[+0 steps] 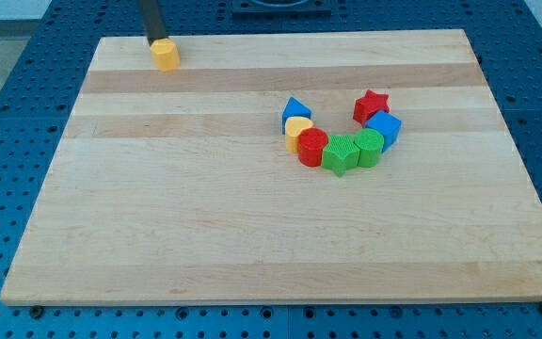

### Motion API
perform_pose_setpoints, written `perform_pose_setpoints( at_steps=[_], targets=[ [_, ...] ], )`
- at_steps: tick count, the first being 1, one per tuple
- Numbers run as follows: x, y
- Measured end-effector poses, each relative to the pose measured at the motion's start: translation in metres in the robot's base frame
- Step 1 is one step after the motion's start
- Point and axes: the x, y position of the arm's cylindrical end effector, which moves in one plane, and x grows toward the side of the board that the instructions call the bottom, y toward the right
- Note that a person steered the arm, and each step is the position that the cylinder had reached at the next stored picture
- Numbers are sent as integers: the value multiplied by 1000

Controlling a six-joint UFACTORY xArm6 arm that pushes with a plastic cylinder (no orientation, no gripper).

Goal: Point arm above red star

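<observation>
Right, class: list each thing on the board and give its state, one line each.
my tip: touching the yellow block, far from the star
yellow block: alone, top left
red star: touching blue cube
blue cube: in the arc
red cylinder: in the arc

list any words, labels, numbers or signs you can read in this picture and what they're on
None: no readable text shows anywhere.
The wooden board is bare wood grain.
The blocks, such as the red star and the yellow block by my tip, carry no marks.
The dark object at the view's top edge shows no label I can read.
</observation>
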Motion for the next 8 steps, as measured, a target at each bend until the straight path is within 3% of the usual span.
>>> perform_pose_setpoints(
  at_steps=[3, 8],
  targets=[
    [17, 23],
    [20, 161]
  ],
)
